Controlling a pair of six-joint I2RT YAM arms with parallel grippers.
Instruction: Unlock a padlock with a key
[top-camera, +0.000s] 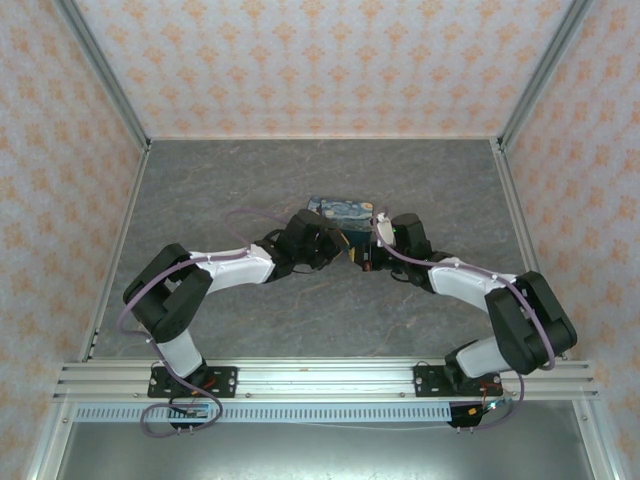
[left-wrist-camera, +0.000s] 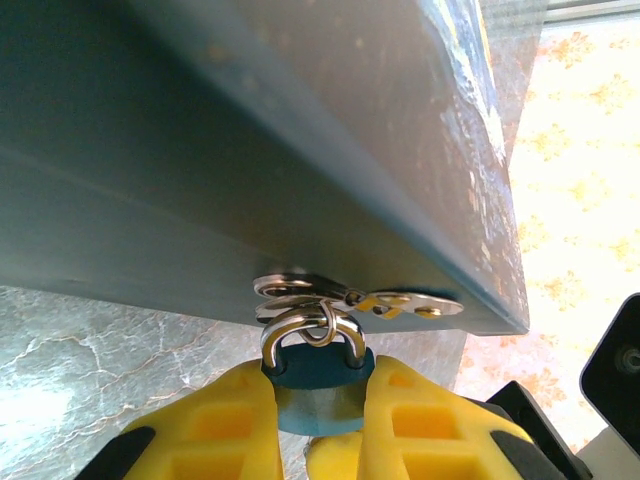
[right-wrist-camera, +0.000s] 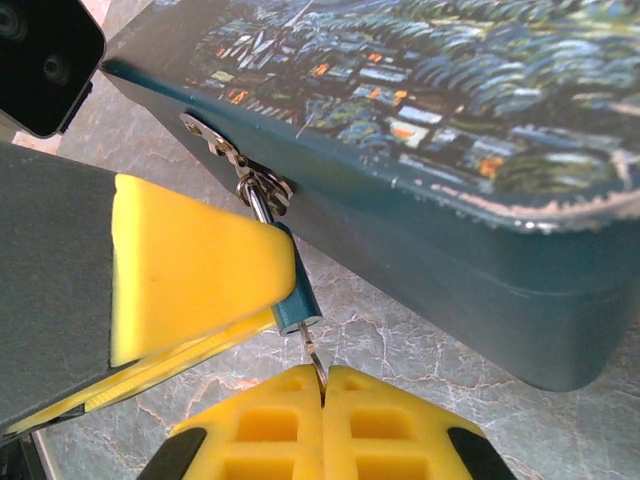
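Left jaws around half-hidden padlock (left-wrist-camera: 318, 388); key (right-wrist-camera: 312, 353) barely visible.

Top view bright, even, sharp. Left wrist: tin (left-wrist-camera: 250, 150) side shadowed, soft; wall (left-wrist-camera: 580, 150) right of the tin blown out white.

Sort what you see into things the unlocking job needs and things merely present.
Job: padlock, key, left tool gripping the padlock, right tool pinching the key.
Merely present: printed tin, its latch, table, patterned walls.

Arms (top-camera: 240, 268): black joints, white sleeves; lilac cables (top-camera: 122, 312); hand fingers (left-wrist-camera: 425, 425) yellow, waffle-recessed.
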